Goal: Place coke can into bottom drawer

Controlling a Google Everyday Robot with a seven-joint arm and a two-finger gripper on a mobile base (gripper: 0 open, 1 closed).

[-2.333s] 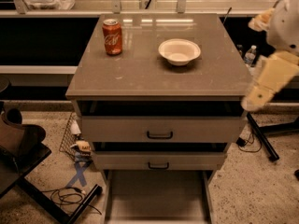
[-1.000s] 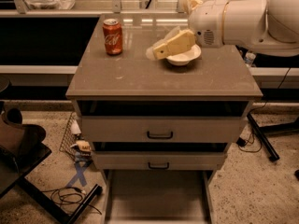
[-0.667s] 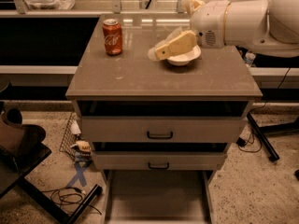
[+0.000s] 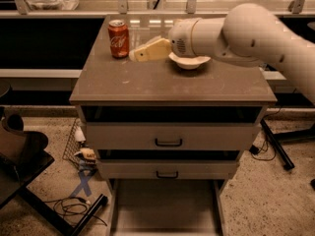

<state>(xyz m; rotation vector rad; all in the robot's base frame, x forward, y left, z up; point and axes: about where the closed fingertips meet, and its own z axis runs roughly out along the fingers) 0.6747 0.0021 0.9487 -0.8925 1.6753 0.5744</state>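
Observation:
The coke can, red with white script and a silver top, stands upright at the back left of the cabinet top. My gripper reaches in from the right over the cabinet top, its tip just right of the can. The bottom drawer is pulled open at the foot of the cabinet, a grey flat floor between pale side walls, with nothing in it.
A white bowl sits on the cabinet top behind my arm, partly hidden. Two shut grey drawer fronts with black handles are above the open drawer. A dark chair base and cables lie on the floor at left.
My arm swung in from the right side, across the cabinet top past the bowl, and its tip has come leftward close to the can. The can has not moved.

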